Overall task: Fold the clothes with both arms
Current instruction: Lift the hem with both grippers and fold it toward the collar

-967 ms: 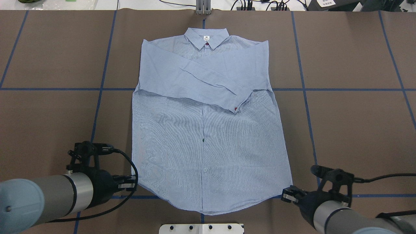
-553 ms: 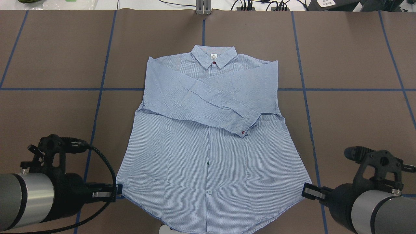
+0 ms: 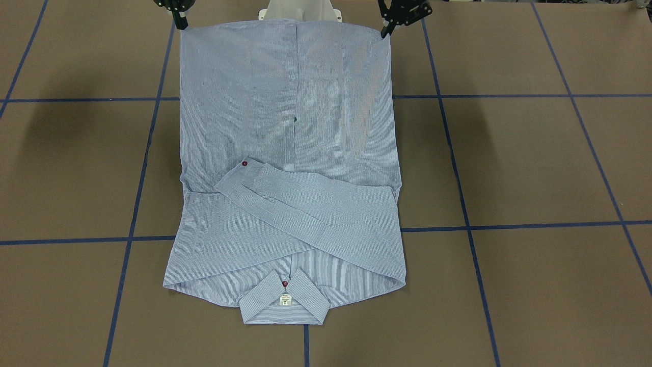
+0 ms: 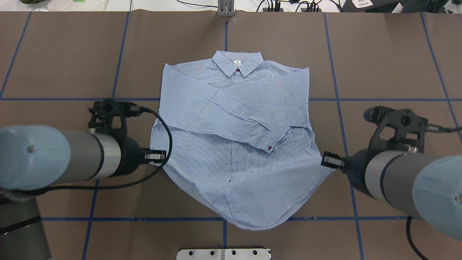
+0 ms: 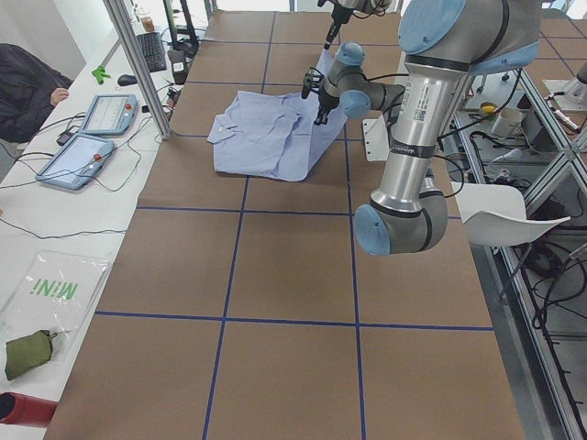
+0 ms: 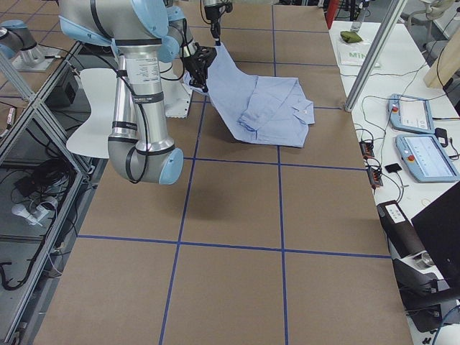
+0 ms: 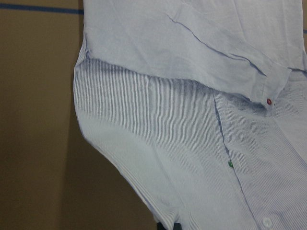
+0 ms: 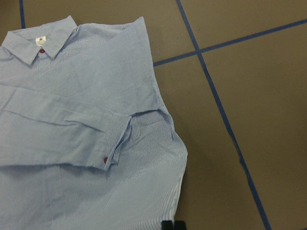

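The light blue striped shirt (image 4: 234, 119) lies front up on the brown table, collar (image 4: 237, 64) far from me and both sleeves folded across the chest. My left gripper (image 4: 161, 156) is shut on the shirt's left hem corner. My right gripper (image 4: 325, 159) is shut on the right hem corner. Both hold the hem lifted above the table, so the lower part sags between them in a curve. In the front-facing view the hem hangs stretched between the left gripper (image 3: 384, 31) and the right gripper (image 3: 181, 23). The wrist views show the shirt (image 7: 168, 143) (image 8: 72, 120) below.
The brown table (image 4: 389, 65) carries a grid of blue tape lines. The white pedestal base (image 4: 223, 254) sits at the near edge behind the hem. A side bench with tablets (image 5: 87, 156) and an operator (image 5: 27, 82) lies beyond the far edge.
The shirt was first dragged toward me. Since then both grippers have risen and moved toward the collar, carrying the hem corners up and over the shirt's lower part.
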Robot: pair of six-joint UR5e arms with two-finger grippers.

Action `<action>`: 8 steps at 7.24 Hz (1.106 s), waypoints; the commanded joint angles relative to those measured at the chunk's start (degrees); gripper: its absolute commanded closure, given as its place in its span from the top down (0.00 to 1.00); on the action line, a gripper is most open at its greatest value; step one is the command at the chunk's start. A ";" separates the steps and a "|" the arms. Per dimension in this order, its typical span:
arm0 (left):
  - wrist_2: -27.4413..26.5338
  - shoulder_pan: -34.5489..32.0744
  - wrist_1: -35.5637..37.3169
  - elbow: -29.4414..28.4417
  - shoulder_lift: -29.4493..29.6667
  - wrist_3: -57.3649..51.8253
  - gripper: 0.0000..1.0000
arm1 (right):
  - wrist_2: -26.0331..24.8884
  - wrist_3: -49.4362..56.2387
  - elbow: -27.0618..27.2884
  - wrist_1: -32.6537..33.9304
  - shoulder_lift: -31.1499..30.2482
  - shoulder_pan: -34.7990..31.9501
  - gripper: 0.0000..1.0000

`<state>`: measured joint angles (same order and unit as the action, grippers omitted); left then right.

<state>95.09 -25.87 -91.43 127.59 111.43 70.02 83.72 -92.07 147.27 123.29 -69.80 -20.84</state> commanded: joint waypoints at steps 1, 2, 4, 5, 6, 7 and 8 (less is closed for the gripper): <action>0.18 -7.93 -0.07 -6.99 5.28 -6.62 0.00 | 4.69 8.63 -8.78 -0.50 4.64 -13.13 0.00; 0.27 -10.23 -0.33 -9.44 7.29 -7.35 0.00 | 4.69 9.80 -16.15 -2.59 7.89 -15.70 0.00; 0.36 -14.45 -0.85 -14.02 11.78 -10.34 0.00 | 4.52 13.05 -26.98 -12.76 8.01 -19.40 0.00; 0.36 -15.86 -0.95 -15.78 13.53 -11.22 0.00 | 4.52 13.67 -31.82 -18.55 8.01 -20.72 0.00; 0.27 -16.05 -4.08 -20.14 14.51 -11.75 0.00 | 4.52 14.72 -34.39 -21.48 8.10 -21.52 0.00; 0.01 -16.23 -10.20 -26.37 14.60 -11.93 0.00 | 4.52 15.78 -36.07 -21.86 9.06 -21.88 0.00; -0.08 -16.40 -16.00 -32.78 15.21 -13.50 0.00 | 4.52 17.09 -40.00 -22.47 11.59 -21.97 0.00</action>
<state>95.17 -41.96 -100.78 102.19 125.94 57.88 88.24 -76.50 111.38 102.09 -60.45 -42.43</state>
